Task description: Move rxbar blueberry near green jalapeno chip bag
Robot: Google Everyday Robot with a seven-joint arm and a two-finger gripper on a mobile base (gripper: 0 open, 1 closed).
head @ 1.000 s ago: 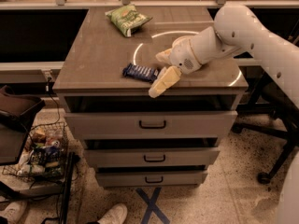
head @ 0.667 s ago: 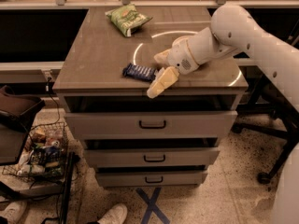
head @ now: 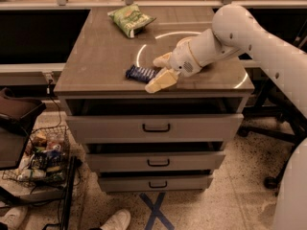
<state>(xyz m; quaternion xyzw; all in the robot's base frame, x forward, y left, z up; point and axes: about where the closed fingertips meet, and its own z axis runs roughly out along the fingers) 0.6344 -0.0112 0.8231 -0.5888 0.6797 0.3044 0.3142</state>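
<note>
The rxbar blueberry (head: 140,73), a small dark blue bar with white lettering, lies flat near the front edge of the cabinet top. My gripper (head: 159,72) is open just to its right, one cream finger (head: 161,81) in front and one behind, with the bar's right end between them. The green jalapeno chip bag (head: 131,19) lies at the back of the top, well behind the bar and apart from it.
The grey drawer cabinet (head: 96,66) has a light ring on its top and three closed drawers below. A wire basket of items (head: 41,157) stands on the floor at left. Chair bases stand at right. A shoe (head: 114,221) is at the bottom.
My gripper has shifted slightly left, closer around the bar's right end. The bar and the chip bag have not moved.
</note>
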